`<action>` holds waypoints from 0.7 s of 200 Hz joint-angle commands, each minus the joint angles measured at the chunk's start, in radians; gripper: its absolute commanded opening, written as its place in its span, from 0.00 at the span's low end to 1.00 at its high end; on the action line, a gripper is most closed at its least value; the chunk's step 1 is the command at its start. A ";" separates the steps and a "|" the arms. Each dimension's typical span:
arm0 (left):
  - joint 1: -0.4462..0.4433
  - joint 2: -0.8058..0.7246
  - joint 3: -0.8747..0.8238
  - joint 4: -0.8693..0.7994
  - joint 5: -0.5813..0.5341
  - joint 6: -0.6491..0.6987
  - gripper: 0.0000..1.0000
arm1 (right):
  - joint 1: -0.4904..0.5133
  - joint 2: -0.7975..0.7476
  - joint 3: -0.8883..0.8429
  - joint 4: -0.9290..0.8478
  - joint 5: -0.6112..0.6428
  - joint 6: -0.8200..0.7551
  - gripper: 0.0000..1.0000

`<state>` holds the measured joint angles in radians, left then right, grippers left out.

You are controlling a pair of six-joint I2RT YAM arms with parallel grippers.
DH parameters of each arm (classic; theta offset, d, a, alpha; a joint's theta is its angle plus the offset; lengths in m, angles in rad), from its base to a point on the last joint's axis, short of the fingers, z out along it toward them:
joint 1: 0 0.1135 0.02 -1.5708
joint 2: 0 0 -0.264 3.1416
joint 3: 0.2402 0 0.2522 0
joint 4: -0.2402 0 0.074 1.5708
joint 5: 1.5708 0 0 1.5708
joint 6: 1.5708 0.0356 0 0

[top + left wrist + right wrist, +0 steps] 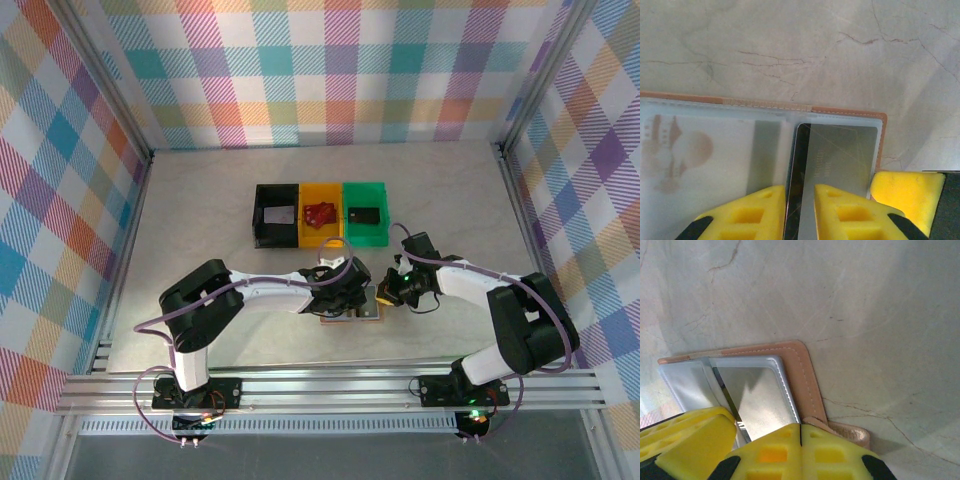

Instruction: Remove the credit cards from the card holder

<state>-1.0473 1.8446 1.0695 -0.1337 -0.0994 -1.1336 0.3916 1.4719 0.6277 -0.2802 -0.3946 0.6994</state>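
Note:
The tan card holder (372, 318) lies spread open on the table between both arms, its pale grey-blue panels (700, 145) facing up. A silver credit card (845, 150) sits in the right panel, with its left edge lifted. My left gripper (800, 200) is opening around that raised edge, its yellow fingers a narrow gap apart. In the top view it (348, 296) hangs over the holder's middle. My right gripper (801, 432) is shut, its tips together on the holder's tan right border (802, 370), beside the card (760, 395).
Three bins stand in a row behind the holder: black (258, 215), yellow (308, 195) with a red item, and green (364, 190) with a dark item. The holder's strap tab (855, 432) sticks out by my right fingers. Checked walls enclose the table.

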 commanded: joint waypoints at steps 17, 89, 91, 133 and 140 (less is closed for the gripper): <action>-0.013 -0.044 0.019 -0.103 -0.041 0.010 0.31 | -0.002 0.024 -0.027 -0.013 0.017 0.009 0.03; -0.036 -0.094 0.011 -0.002 -0.012 -0.023 0.38 | -0.002 0.024 -0.028 -0.012 0.016 0.008 0.01; -0.036 -0.096 0.008 0.006 -0.010 -0.023 0.38 | -0.002 0.024 -0.027 -0.013 0.016 0.008 0.01; -0.036 -0.080 -0.006 0.065 0.016 0.008 0.38 | -0.002 0.022 -0.025 -0.016 0.016 0.005 0.01; -0.036 -0.076 -0.005 0.057 0.016 0.016 0.38 | -0.002 0.021 -0.026 -0.018 0.016 0.005 0.01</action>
<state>-1.0779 1.7760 1.0863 -0.1036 -0.0948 -1.1378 0.3916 1.4719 0.6273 -0.2798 -0.3950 0.6994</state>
